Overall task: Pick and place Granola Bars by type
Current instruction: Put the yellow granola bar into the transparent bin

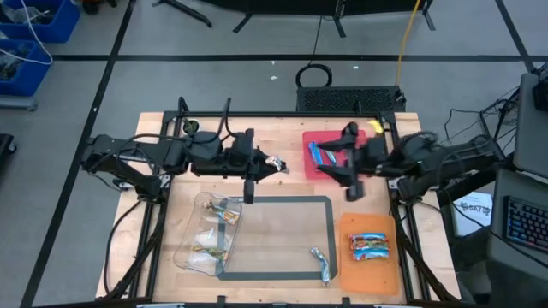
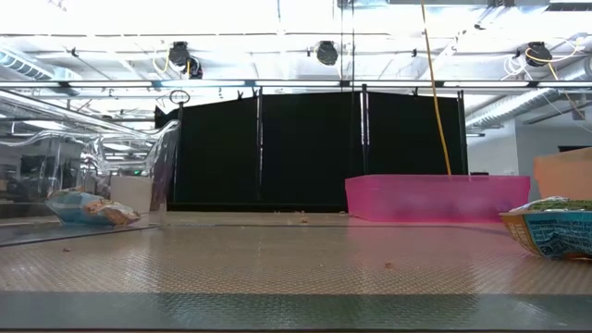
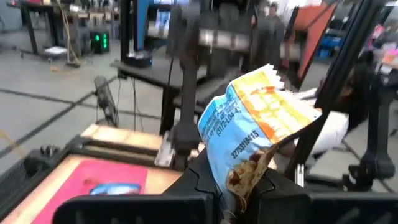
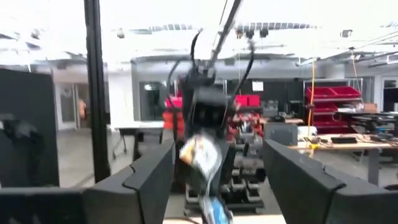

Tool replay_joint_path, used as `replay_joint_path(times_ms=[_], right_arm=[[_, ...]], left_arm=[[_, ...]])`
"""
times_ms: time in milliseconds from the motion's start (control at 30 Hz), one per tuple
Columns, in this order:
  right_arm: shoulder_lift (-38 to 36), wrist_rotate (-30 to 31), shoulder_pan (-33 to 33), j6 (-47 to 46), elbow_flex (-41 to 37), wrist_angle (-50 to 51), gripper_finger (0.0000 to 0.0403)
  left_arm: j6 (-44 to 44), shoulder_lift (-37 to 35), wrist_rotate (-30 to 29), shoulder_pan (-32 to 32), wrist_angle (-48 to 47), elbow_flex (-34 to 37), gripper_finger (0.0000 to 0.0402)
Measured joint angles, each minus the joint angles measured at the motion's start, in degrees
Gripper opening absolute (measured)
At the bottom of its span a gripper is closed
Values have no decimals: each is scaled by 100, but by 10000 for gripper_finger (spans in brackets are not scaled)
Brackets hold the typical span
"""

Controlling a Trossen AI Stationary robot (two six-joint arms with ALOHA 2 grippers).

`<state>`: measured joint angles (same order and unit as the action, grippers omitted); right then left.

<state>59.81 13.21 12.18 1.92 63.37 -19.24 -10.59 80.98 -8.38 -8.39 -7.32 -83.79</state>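
Observation:
My left gripper (image 1: 276, 164) is raised over the table's middle far part, shut on a blue-and-orange granola bar (image 3: 249, 134). My right gripper (image 1: 330, 164) faces it, open, high over the pink tray (image 1: 318, 139), which holds blue bars (image 1: 318, 154). The right wrist view shows that bar (image 4: 200, 155) between my open fingers, farther off. Tan-green bars (image 1: 224, 210) lie in the clear container (image 1: 184, 252). Red-and-blue bars (image 1: 369, 246) lie on the orange tray (image 1: 381, 272). One silvery bar (image 1: 322, 263) lies flat on the table near the taped rectangle's corner. My left gripper pinches the granola bar between its two fingers by the crumpled brown end (image 3: 244, 177). The fingers are about level and point toward the table's right. The bar sticks out past the fingertips, tilted, and is lifted clear of the table.
A grey taped rectangle (image 1: 330, 224) marks the table's middle. In the low view the pink tray (image 2: 435, 196) stands at the far side and the clear container (image 2: 139, 148) on the left. Dark frame posts (image 1: 402, 218) run along the table's sides.

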Motion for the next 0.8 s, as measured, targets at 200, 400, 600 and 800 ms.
replay_joint_path(times_ms=[200, 400, 600, 800], right_arm=[[-477, 29, 31, -111, 0, 783, 234], [-610, 46, 31, -128, 0, 1372, 220], [-614, 45, 31, -294, 0, 1830, 215], [-610, 44, 31, -322, 0, 2062, 215]], left_arm=[[-341, -183, -88, -164, -1655, -11, 23], [-746, -164, 148, -415, -3325, 0, 23], [-1076, -161, 376, -676, -4601, 0, 22], [-1252, -142, 607, -1077, -5652, 0, 22]])
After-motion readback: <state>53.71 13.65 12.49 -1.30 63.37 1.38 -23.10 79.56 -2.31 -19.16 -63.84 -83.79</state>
